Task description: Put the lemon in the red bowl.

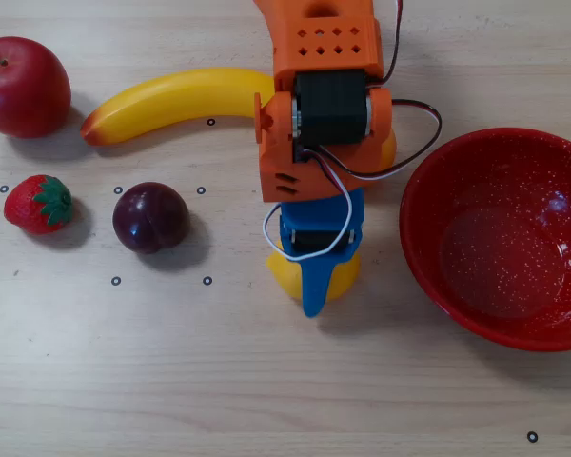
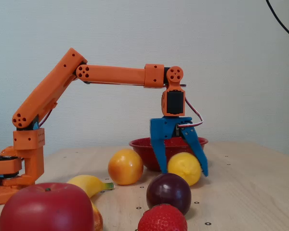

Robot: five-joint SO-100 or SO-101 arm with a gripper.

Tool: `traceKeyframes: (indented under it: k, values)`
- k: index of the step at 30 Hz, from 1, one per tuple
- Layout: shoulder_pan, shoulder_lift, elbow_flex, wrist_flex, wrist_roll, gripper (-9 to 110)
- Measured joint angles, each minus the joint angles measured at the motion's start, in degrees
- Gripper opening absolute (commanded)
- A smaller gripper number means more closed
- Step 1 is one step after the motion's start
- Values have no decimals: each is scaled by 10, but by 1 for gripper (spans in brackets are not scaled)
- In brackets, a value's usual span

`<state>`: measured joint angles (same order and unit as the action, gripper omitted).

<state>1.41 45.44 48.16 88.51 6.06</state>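
Observation:
The yellow lemon [image 1: 284, 274] [image 2: 184, 166] rests on the wooden table just left of the red bowl in the overhead view. My gripper [image 1: 312, 276] [image 2: 182, 172] points straight down over it, with one blue finger on each side, pressed against the fruit. In the overhead view the arm and blue fingers cover most of the lemon. The red bowl [image 1: 428, 267] with white speckles is empty at the right; in the fixed view its rim [image 2: 139, 143] shows behind the gripper.
An orange fruit [image 1: 390, 152] [image 2: 125, 166] sits by the bowl, mostly under the arm. A banana [image 1: 171, 95], red apple [image 1: 21, 86], strawberry [image 1: 40, 204] and dark plum [image 1: 150, 217] lie to the left in the overhead view.

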Motion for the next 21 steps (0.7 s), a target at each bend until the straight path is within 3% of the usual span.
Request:
traceKeyframes:
  k: [6,21]
  values:
    - [-1,35,1,61,-11,0]
    - [-1,338,58,150,-127,0]
